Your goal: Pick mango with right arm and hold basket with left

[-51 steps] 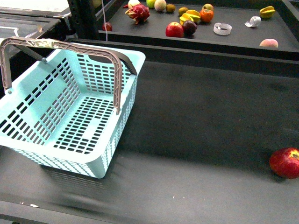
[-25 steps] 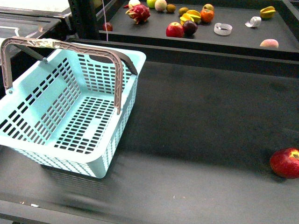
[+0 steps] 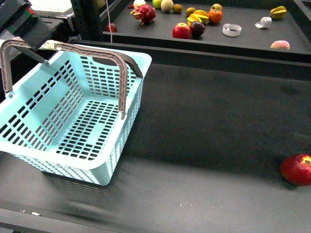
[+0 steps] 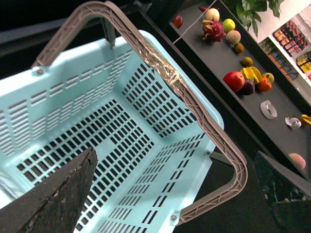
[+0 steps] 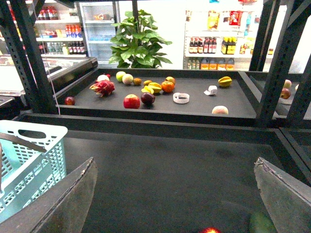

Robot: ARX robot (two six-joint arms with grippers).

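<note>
Dark table point(image 3: 204, 121) bears basket point(image 4: 63, 92) beneath left gripper point(image 4: 175, 153), jaws spread; right gripper point(image 5: 175, 161) gapes too.

The dark grey matte tabletop point(image 3: 209, 126) fills the foreground and ends at the rear in a raised black ledge. Beyond the ledge lies a second dark, flat display shelf point(image 3: 248, 41) with a low black rim. Black metal rack uprights point(image 5: 29, 58) stand at both sides of this shelf, and behind it are a green broad-leaved potted plant point(image 5: 138, 41), a glass-door refrigerated cabinet point(image 5: 99, 22) stocked with bottles, and brightly lit white store shelving point(image 5: 214, 46) carrying rows of bottles and packets against a white wall.
</note>
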